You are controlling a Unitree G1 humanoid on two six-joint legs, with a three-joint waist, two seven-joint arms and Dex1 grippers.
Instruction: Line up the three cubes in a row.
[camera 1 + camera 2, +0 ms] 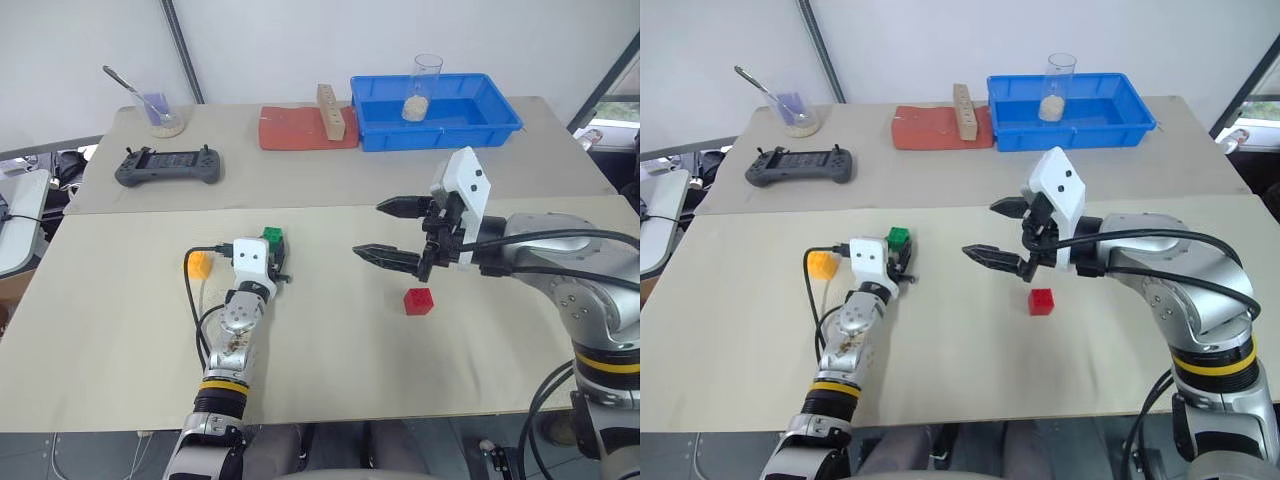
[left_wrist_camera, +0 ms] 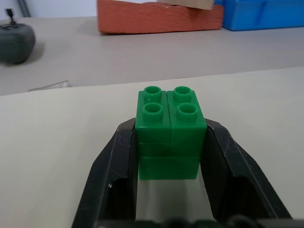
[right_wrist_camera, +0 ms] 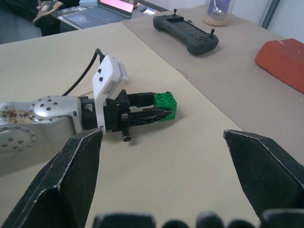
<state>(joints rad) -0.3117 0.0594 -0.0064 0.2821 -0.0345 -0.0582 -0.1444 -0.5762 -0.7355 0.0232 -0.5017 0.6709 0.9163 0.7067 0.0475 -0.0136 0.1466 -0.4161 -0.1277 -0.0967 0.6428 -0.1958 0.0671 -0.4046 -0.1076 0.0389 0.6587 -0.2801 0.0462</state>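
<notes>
- The left gripper [image 2: 168, 142] had its two black fingers [image 2: 111, 175] pressed against the sides of the green cube [image 2: 169, 130], which sat studs-up on the tan table [image 1: 330, 370].
- Behind those fingers, the left forearm lay low and roughly level over the table, pointing away from the robot.
- The right gripper [image 1: 385, 230] held its fingers spread wide with nothing between them, raised off the table.
- Its wrist was bent so the fingers pointed across toward the robot's left, slightly downward, with the elbow out to the right.
- The red cube [image 1: 419, 301] rested on the table just below and beside the right gripper, apart from it.
- The yellow-orange cube [image 1: 201, 264] lay near the left gripper's left side, by its cable.
- The green cube stood between the other two, well apart from the red one.
</notes>
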